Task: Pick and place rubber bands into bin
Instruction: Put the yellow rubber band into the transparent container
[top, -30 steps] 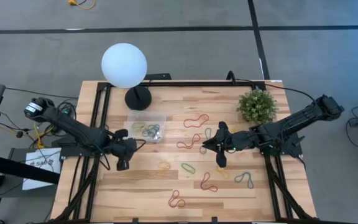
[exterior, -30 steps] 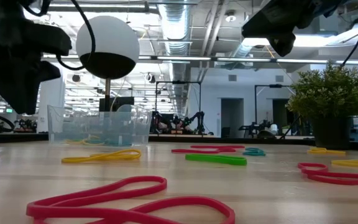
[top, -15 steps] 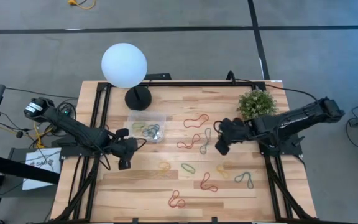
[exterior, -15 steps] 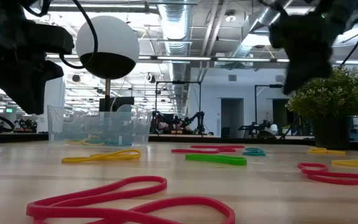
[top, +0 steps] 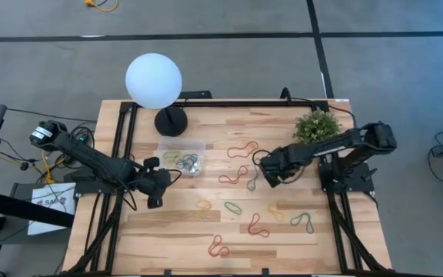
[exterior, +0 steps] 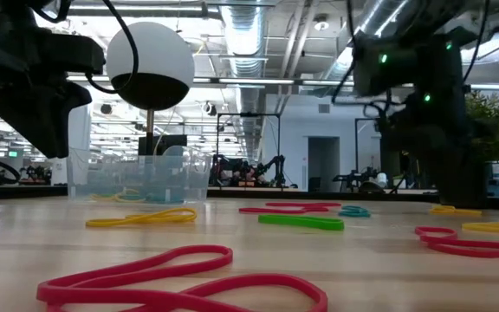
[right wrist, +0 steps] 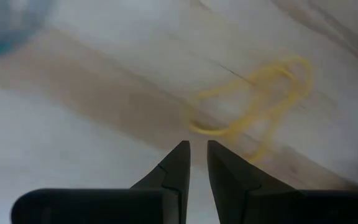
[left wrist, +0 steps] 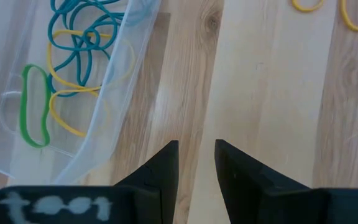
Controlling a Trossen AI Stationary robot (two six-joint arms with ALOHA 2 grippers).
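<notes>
My right gripper (right wrist: pixel 197 149) hovers over a yellow rubber band (right wrist: pixel 253 102), fingers narrowly parted, empty. My left wrist view shows bands inside the bin (left wrist: pixel 114 99); left gripper (left wrist: pixel 196 152) slightly parted beside it on the bench (top: pixel 168 231).

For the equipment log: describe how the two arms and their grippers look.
Both arms are dark, jointed and cabled. The left gripper and right gripper each have two black wedge-shaped fingers. A white scrawled mark sits near the left gripper's base. Green lights glow on the right arm.
</notes>
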